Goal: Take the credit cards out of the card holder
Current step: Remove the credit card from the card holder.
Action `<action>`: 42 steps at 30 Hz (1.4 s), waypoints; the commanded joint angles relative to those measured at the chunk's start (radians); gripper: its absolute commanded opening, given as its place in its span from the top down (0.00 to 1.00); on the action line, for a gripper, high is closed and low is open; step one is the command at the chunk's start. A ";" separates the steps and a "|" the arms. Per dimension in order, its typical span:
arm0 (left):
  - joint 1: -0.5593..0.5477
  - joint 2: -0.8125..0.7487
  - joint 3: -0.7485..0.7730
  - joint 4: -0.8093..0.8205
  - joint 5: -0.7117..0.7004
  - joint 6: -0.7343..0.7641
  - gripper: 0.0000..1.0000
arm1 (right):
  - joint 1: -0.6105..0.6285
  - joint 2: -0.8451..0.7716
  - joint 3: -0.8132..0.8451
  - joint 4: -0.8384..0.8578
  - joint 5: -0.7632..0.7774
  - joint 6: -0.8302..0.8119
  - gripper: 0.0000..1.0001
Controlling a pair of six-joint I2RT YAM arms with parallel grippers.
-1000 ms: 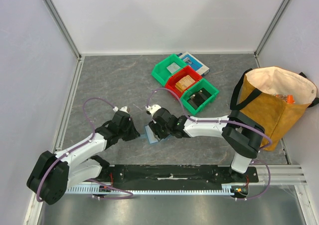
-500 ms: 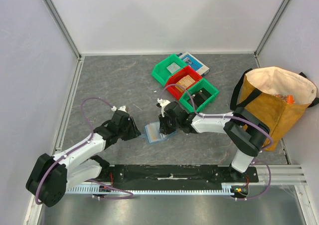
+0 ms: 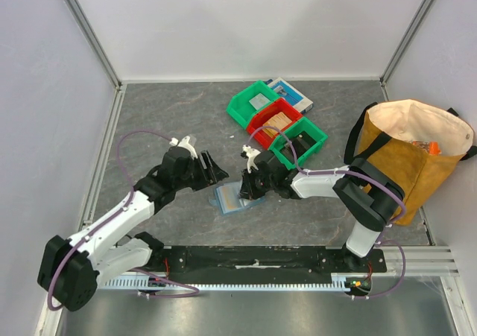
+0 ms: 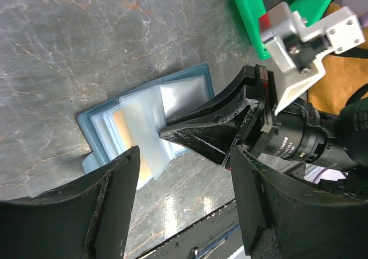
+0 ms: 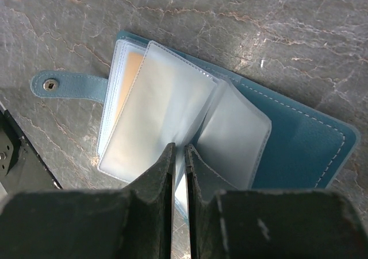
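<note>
We are early in the job: on the grey table (image 3: 164, 120) the card holder (image 3: 227, 200) lies open and flat just ahead of the arms, between the two grippers, and no card is out yet. The left gripper (image 3: 211, 168) hovers off the holder's far-left side with its jaws spread wide, holding nothing. The right gripper (image 5: 179, 151) comes in low from the right, its jaws drawn together to a thin slit at the near edge of the fanned clear sleeves (image 5: 161, 109). We cannot tell whether they pinch a sleeve or only rest against it. The credit cards (image 5: 131, 75) are in their pockets, one tan face showing through the plastic near the snap tab (image 5: 63, 85). We judge the next move calls for something to pin the soft holder down while a card edge, not the sleeve, is caught and drawn out along its slot. Against a second ago, the left gripper has let go beside the holder, lifted away and opened. The right one has shifted toward the holder's right side and narrowed its jaws, and the holder has barely moved.
</note>
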 commanded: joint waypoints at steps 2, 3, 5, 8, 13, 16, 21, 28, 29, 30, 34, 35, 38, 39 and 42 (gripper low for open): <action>-0.031 0.095 -0.048 0.156 0.088 -0.116 0.30 | -0.002 0.033 -0.035 -0.024 -0.011 0.002 0.84; -0.039 0.114 -0.053 0.165 0.085 -0.119 0.30 | -0.002 0.033 -0.035 -0.022 -0.011 0.002 0.84; -0.052 0.149 -0.061 0.176 0.070 -0.122 0.29 | -0.002 0.033 -0.036 -0.021 -0.012 0.004 0.84; -0.068 0.195 -0.076 0.194 0.055 -0.126 0.29 | -0.005 0.030 -0.038 -0.019 -0.012 0.004 0.84; -0.082 0.246 -0.107 0.233 0.044 -0.140 0.30 | -0.008 0.022 -0.044 -0.015 -0.008 0.008 0.84; -0.095 0.273 -0.111 0.256 0.053 -0.146 0.31 | -0.008 0.022 -0.045 -0.011 -0.008 0.010 0.84; -0.111 0.316 -0.116 0.296 0.050 -0.159 0.34 | -0.010 0.022 -0.047 -0.004 -0.006 0.018 0.83; -0.114 0.347 -0.120 0.329 0.051 -0.176 0.35 | -0.010 0.017 -0.050 0.005 -0.009 0.025 0.83; -0.120 0.350 -0.124 0.334 0.050 -0.179 0.35 | -0.010 0.016 -0.052 0.008 -0.009 0.027 0.83; -0.117 0.352 -0.124 0.342 0.050 -0.182 0.35 | -0.010 0.013 -0.053 0.013 -0.011 0.030 0.82; -0.125 0.353 -0.130 0.381 0.056 -0.205 0.35 | -0.010 -0.018 -0.061 0.022 -0.006 0.036 0.78; -0.128 0.352 -0.128 0.389 0.058 -0.208 0.35 | -0.010 -0.025 -0.064 0.025 -0.005 0.037 0.78; -0.137 0.352 -0.114 0.395 0.061 -0.209 0.37 | -0.010 -0.044 -0.065 0.025 0.006 0.039 0.78; -0.138 0.353 -0.105 0.395 0.062 -0.208 0.37 | -0.010 -0.045 -0.065 0.025 0.006 0.038 0.78; -0.146 0.367 -0.091 0.395 0.070 -0.209 0.39 | -0.010 -0.041 -0.067 0.031 0.008 0.041 0.78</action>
